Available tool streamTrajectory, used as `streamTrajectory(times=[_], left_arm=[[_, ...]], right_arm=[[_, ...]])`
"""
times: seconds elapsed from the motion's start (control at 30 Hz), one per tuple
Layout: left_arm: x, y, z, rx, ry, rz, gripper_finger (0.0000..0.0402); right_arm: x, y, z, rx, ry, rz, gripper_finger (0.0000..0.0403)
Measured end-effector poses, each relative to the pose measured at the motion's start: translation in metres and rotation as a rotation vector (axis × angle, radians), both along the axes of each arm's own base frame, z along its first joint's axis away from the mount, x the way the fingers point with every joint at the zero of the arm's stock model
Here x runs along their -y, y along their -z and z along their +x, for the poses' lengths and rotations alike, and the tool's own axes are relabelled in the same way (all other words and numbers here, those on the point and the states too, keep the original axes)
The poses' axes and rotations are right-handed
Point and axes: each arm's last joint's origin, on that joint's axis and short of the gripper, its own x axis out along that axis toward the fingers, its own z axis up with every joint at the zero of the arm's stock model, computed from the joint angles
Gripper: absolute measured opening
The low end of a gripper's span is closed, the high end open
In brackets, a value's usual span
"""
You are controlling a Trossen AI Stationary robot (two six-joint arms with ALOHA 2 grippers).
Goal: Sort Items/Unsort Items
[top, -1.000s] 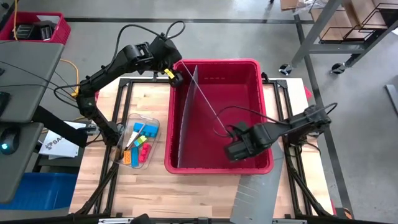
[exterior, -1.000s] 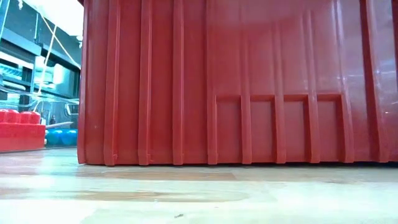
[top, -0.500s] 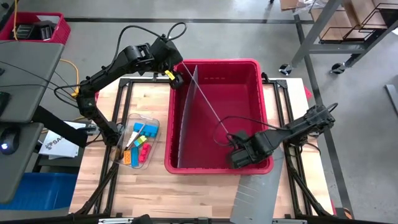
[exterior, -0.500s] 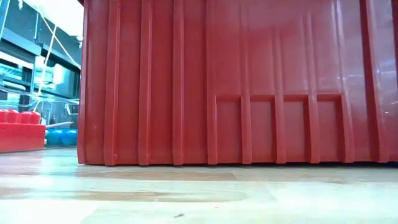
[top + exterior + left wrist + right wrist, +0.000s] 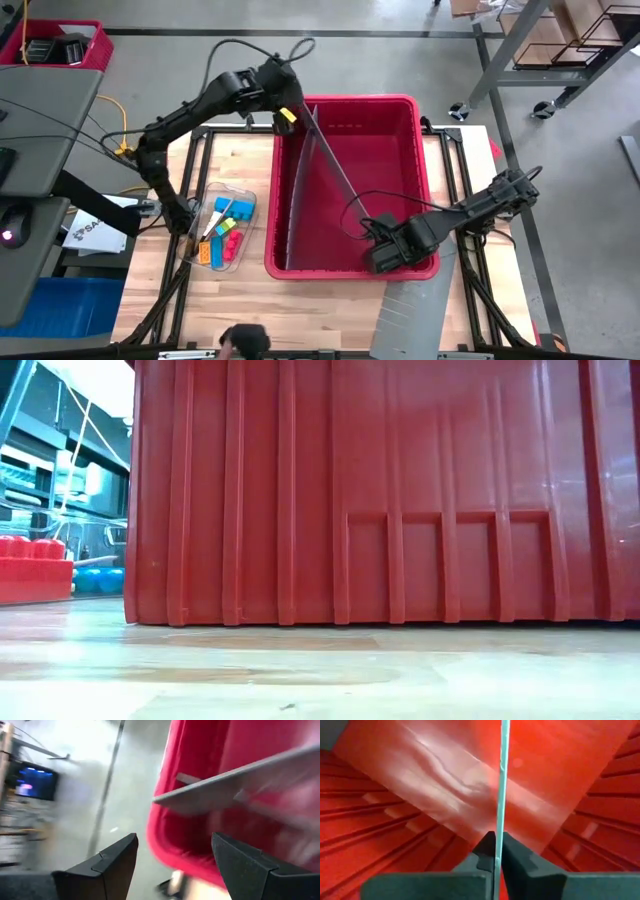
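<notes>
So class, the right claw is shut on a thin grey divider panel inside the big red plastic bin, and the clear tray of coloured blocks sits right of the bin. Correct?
Not quite. The clear plastic tray of coloured blocks sits left of the big red plastic bin, as the high view shows. The rest holds: the right claw is shut on the thin grey divider panel inside the bin.

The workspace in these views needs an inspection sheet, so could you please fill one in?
Surface: pale wooden table.
Job's things: coloured blocks in clear plastic tray, left of large red plastic bin.
Clutter: grey divider panels in bin; grey sheet at front edge.
Grippers: right gripper shut on a thin divider panel; left gripper open at bin's far-left corner.
Cables: black loops on arms.
Surroundings: shelving, red crate.
</notes>
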Motion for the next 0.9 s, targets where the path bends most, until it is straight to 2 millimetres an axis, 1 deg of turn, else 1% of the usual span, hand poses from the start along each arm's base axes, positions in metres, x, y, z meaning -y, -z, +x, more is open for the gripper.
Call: streamTrajectory(times=[0.07,0.13,0.23,0.37,0.43,0.57,0.63,0.83,0.9], left_arm=[[-0.006,0.011,0.007,-0.114,0.022,0.053,0.0253],[-0.01,0.021,0.015,-0.199,0.052,0.078,0.0253],[-0.007,0.026,0.024,-0.224,0.065,0.099,0.0253],[0.011,0.012,0.029,-0.209,0.144,0.119,0.0253],[0.02,0.002,0.033,-0.177,0.171,0.135,0.0253],[0.032,-0.012,0.034,-0.116,0.278,0.093,0.0253],[0.035,-0.013,0.034,-0.113,0.291,0.085,0.0253],[0.039,-0.002,0.036,-0.199,0.365,0.022,0.0253],[0.036,0.001,0.039,-0.231,0.384,0.059,0.0253]], right_arm=[[-0.001,-0.005,-0.001,0.004,-0.007,-0.001,0.0004],[-0.003,-0.009,-0.001,0.017,-0.011,0.006,0.0007],[-0.002,-0.01,-0.002,0.01,-0.012,0.002,0.0005],[-0.003,-0.01,-0.001,0.009,-0.046,-0.001,0.0003],[-0.002,-0.01,-0.001,0.005,-0.08,-0.007,0.0002],[-0.001,-0.01,-0.003,-0.023,-0.155,-0.033,0.0002],[-0.002,-0.011,-0.003,-0.017,-0.176,-0.038,0.0001],[0.0,-0.017,-0.007,-0.01,-0.212,-0.017,0.0001],[0.0,-0.017,-0.007,-0.013,-0.223,-0.01,0.0001]])
